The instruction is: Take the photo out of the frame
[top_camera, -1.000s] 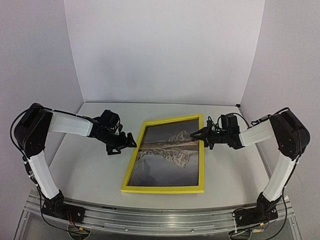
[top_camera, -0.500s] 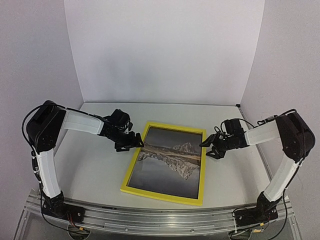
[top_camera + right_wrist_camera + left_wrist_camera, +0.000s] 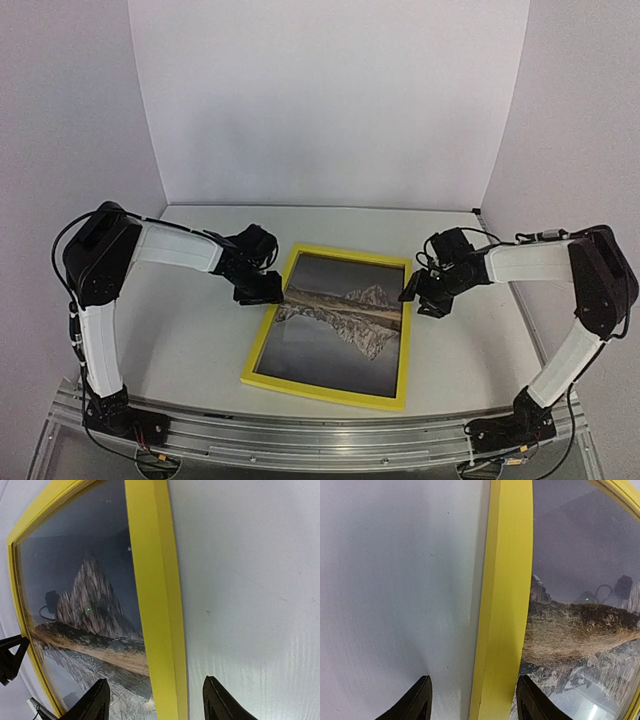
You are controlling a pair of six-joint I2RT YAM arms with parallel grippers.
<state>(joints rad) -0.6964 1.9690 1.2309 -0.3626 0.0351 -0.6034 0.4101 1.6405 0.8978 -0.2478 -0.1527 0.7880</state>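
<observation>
The yellow frame [image 3: 325,378] lies flat on the white table with the photo [image 3: 335,325] of mountains over water inside it, face up. My left gripper [image 3: 266,292] is open, low over the frame's left rail [image 3: 505,605]; one finger [image 3: 420,702] is over the table and the other over the photo [image 3: 575,630], neither touching the rail. My right gripper [image 3: 410,292] is open too and straddles the right rail [image 3: 155,605], with one finger [image 3: 220,702] over the table and the other over the photo [image 3: 90,595].
White backdrop walls [image 3: 330,100] close in the table [image 3: 180,340] at the back and sides. An aluminium rail [image 3: 320,440] with both arm bases runs along the near edge.
The frame has settled flat and turned slightly. My left gripper moved right onto the left rail and its jaws narrowed. My right gripper opened, backed off, then returned over the right rail.
</observation>
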